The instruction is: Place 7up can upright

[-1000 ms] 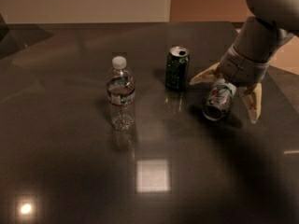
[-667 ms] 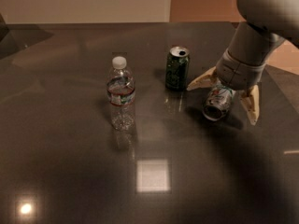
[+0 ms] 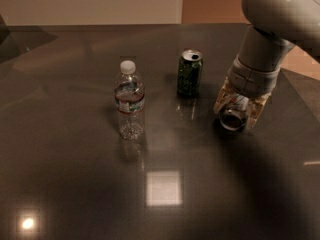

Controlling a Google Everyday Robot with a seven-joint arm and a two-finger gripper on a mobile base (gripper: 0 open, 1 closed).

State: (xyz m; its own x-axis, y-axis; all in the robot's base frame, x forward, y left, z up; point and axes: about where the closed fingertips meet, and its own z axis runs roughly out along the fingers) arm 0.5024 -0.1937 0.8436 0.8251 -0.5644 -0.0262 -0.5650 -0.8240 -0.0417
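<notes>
Pincer (image 3: pixel 235 113) is closing round the 7up can (image 3: pixel 231 120), which is on its side low over the bench (image 3: pixel 75 184), right of the dark green can (image 3: pixel 189 74). My worry is that the smooth can slips or rolls mid-tilt and knocks into that neighbour.

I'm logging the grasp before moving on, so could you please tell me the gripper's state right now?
Gripper: fingers closing on the 7up can, to the right of the dark green can.
</notes>
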